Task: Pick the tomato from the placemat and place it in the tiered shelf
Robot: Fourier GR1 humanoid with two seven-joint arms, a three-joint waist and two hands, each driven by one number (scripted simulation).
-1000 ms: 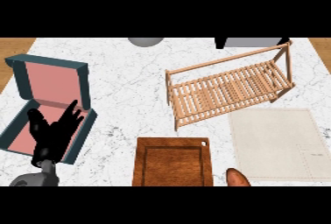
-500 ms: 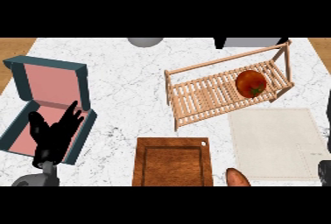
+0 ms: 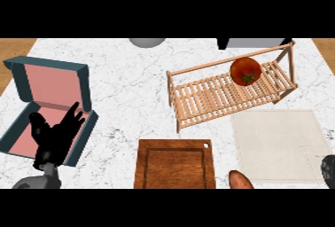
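Tomato [image 3: 246, 71] resting on the shelf [image 3: 222, 94], far up and right of the left robot hand [image 3: 56, 135]. Left fingers spread, holding nothing, over the box [image 3: 46, 80]. Right robot hand [image 3: 328, 167] barely visible at the mat's [image 3: 278, 142] corner; grip impossible to tell.

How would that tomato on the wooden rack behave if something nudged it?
The tomato is round, so it would probably roll. The tiered shelf looks tilted, and its slats may only partly check that. Its smooth, shiny skin suggests it could slip.

left hand [image 3: 56, 133] open, fingers up
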